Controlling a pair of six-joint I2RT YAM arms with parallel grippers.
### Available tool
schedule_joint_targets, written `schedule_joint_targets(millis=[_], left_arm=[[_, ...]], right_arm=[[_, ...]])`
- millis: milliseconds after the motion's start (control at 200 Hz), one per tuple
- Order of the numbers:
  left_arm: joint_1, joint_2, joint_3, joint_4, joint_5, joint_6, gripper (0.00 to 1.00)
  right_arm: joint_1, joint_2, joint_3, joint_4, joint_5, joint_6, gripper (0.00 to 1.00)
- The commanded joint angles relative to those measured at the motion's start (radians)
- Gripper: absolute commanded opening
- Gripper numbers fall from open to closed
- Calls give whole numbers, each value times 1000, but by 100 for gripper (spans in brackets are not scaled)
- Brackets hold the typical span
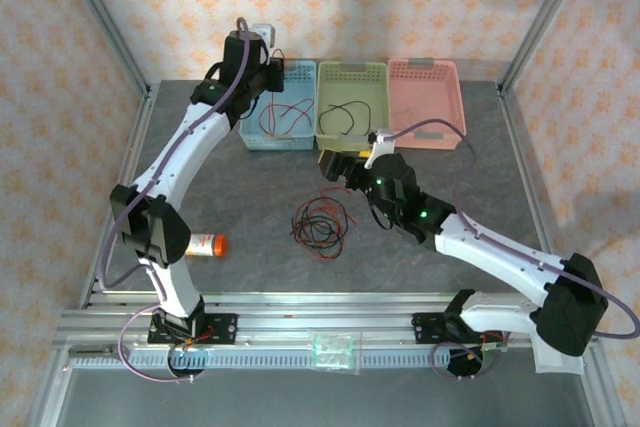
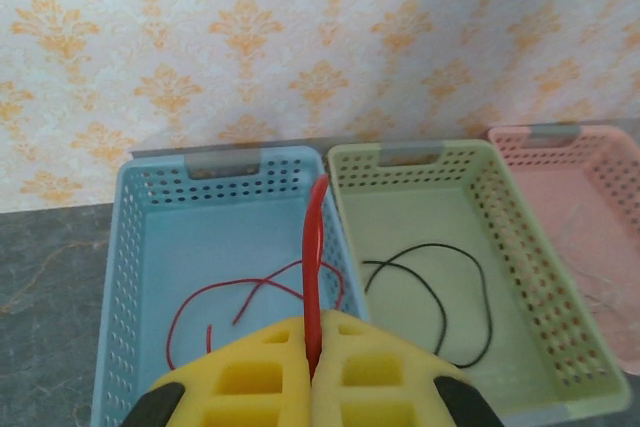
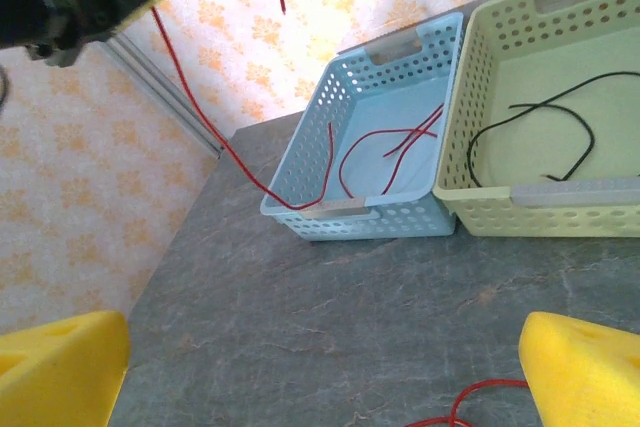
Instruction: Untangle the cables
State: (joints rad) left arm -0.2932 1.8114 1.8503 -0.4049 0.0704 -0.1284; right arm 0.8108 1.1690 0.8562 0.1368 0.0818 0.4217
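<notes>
One blue basket [image 1: 300,67], one green basket [image 1: 352,67] and one pink basket [image 1: 425,65]; one black cable [image 2: 430,245]; one tangle of red and black cables [image 1: 320,222]; one orange bottle [image 1: 205,245].

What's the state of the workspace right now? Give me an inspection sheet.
Surface: grey stone-look tabletop.
Job's things: tangle of thin red and black cables mid-table; red cable trailing into blue perforated plastic basket; black cable in green perforated basket; pink perforated basket beside it.
Clutter: orange bottle lying near the left arm; clear plastic piece on the front rail.
Grippers: left gripper shut on the red cable; right gripper open above the table.
Cables: purple-grey arm cords hang loose.
Surroundings: orange-patterned wallpaper, metal frame posts.
</notes>
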Motion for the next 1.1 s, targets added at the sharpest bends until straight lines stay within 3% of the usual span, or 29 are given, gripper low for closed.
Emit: schedule_joint_targets(millis=[0, 300, 456, 686, 756, 871, 1096], left_arm=[[10, 43, 64, 60, -68, 40, 0], [12, 278, 276, -12, -253, 94, 0], [3, 419, 433, -107, -414, 124, 0], [3, 528, 465, -99, -405, 110, 0], [3, 574, 510, -131, -391, 88, 19], [3, 626, 575, -185, -344, 57, 39], [4, 611, 549, -189, -275, 31, 56]], right_arm=[[2, -59, -7, -23, 40, -36, 100], [2, -85, -11, -67, 51, -29, 100], [2, -89, -8, -94, 56, -11, 100], [2, -110, -29, -104, 59, 10, 100], [2, -114, -28, -110, 59, 13, 100], [3, -113, -22, -125, 61, 16, 100], [2, -111, -24, -154, 72, 29, 100]])
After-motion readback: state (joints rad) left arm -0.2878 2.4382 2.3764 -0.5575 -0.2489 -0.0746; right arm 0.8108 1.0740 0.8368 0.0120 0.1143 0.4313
